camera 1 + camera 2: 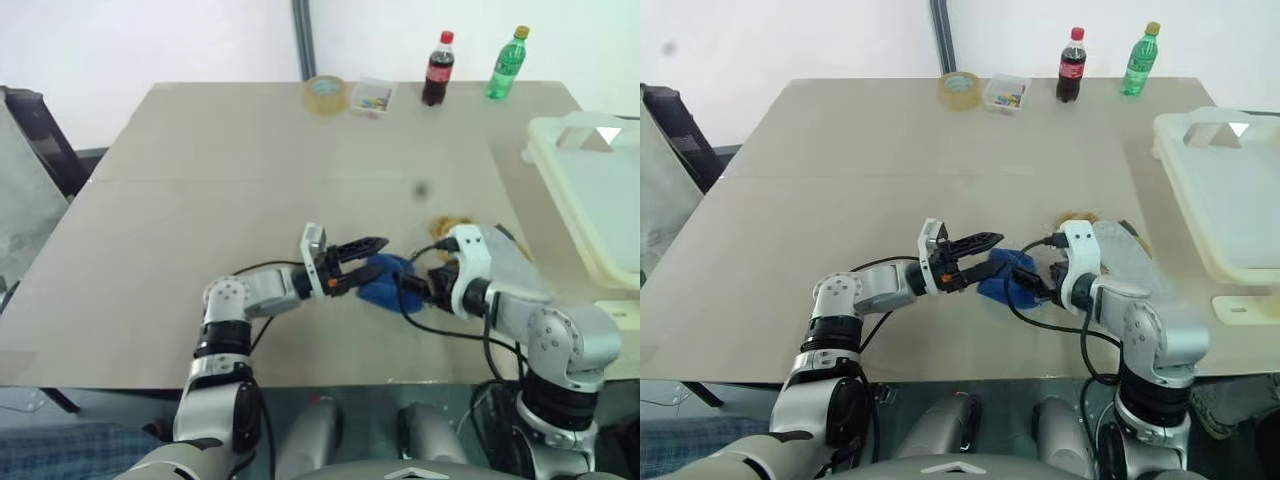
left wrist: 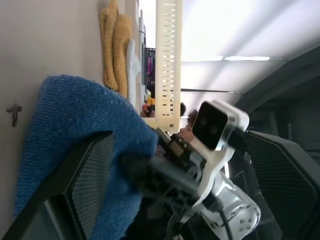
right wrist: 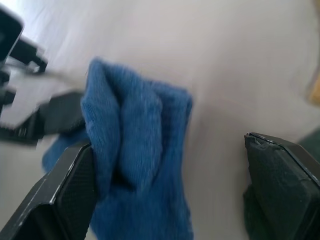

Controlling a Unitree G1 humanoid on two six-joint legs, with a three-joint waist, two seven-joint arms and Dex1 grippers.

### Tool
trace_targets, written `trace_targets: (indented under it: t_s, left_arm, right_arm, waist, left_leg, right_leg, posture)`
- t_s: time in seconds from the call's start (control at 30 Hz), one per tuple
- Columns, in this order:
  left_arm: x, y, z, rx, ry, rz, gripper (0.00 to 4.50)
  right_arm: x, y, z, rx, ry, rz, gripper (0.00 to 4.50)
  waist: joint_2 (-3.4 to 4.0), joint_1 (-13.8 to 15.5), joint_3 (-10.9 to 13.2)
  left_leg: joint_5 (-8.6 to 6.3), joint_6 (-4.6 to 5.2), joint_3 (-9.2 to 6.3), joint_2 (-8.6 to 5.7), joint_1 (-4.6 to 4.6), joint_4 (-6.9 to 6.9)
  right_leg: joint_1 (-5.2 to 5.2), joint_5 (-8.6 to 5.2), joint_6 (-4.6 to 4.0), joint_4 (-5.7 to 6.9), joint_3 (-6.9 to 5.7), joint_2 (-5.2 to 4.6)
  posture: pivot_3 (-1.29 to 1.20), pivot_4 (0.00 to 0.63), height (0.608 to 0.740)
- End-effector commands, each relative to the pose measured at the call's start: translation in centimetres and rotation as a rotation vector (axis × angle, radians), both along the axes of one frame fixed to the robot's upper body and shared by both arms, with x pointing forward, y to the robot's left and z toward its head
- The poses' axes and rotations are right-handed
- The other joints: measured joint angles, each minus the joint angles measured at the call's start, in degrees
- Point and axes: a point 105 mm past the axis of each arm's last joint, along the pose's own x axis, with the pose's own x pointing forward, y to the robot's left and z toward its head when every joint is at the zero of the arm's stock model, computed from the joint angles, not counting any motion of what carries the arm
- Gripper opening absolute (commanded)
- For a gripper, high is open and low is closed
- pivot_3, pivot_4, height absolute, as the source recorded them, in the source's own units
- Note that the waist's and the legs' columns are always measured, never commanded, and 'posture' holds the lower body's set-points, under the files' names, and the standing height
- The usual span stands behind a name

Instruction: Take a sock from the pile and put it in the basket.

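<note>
Blue sock between open left gripper and right gripper

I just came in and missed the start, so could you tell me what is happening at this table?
The robot is working on a blue sock lying on the table between its two grippers. The left gripper and right gripper are both open around it, neither one clamping it. The cream basket waits at the table's right edge, and more socks lie behind the right gripper.

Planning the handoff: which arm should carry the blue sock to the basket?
Probably right. Its open end effector sits at the blue sock, and the basket stands on that side; the left end effector is farther from it.
</note>
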Motion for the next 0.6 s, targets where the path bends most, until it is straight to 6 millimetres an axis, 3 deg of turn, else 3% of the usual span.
trace_targets:
  t_s: [0.03,0.13,0.27,0.33,0.43,0.47,0.6]
  left_arm:
    - [-0.5,-0.4,-1.0,0.004,0.041,-0.019,4.50]
    - [-0.5,-0.6,-1.1,0.003,0.040,-0.017,4.50]
    - [-0.5,-0.7,-1.1,0.002,0.040,-0.015,4.50]
    - [-0.5,-0.8,-1.1,0.002,0.040,-0.013,4.50]
    - [-0.5,-0.8,-1.2,0.000,0.039,-0.012,4.50]
    - [-0.5,-0.8,-1.2,-0.001,0.039,-0.011,4.50]
    - [-0.5,-0.6,-1.1,-0.004,0.034,-0.004,4.50]
  right_arm:
    - [-0.9,0.6,-0.9,0.027,0.053,0.032,4.48]
    - [-1.7,2.3,-1.1,0.140,0.089,0.077,4.48]
    - [-2.3,3.4,-1.3,0.204,0.117,0.112,2.84]
    - [-2.5,4.2,-1.1,0.242,0.124,0.138,1.68]
    - [-2.5,5.0,-1.1,0.278,0.145,0.152,0.29]
    - [-2.4,5.2,-1.1,0.297,0.154,0.145,0.07]
    - [-1.6,5.2,-0.9,0.356,0.175,0.099,0.07]
  waist:
    - [0.00,-0.01,0.00]
    - [0.01,-0.04,-0.06]
    - [0.03,-0.13,-0.09]
    - [0.04,-0.12,-0.08]
    - [0.05,-0.11,-0.08]
    - [0.05,-0.12,-0.08]
    - [0.05,-0.29,-0.08]
  left_leg:
    - [0.00,0.00,0.00,0.00,0.00,0.00]
    - [0.00,0.00,-0.03,0.02,0.02,0.00]
    - [0.00,0.00,-0.01,0.07,0.06,0.00]
    - [0.00,0.00,0.00,0.08,0.07,0.00]
    - [0.00,0.00,-0.01,0.08,0.07,-0.01]
    - [0.00,0.00,-0.01,0.08,0.07,-0.01]
    - [0.00,0.01,0.00,0.11,0.08,-0.02]
  right_leg:
    - [0.01,0.00,0.00,0.00,-0.01,0.00]
    - [0.03,0.00,0.00,0.00,-0.02,0.01]
    - [0.04,0.00,0.00,0.01,0.04,0.03]
    - [0.05,0.00,0.00,0.02,0.03,0.03]
    - [0.04,0.00,0.00,0.02,0.04,0.05]
    - [0.04,0.00,0.00,0.01,0.05,0.05]
    - [0.04,0.00,0.00,0.02,0.07,0.05]
  posture:
    - [0.00,0.150,0.740]
    - [0.00,0.150,0.740]
    - [0.00,0.150,0.740]
    - [0.00,0.150,0.740]
    - [0.00,0.150,0.740]
    - [0.00,0.150,0.740]
    - [0.00,0.150,0.740]
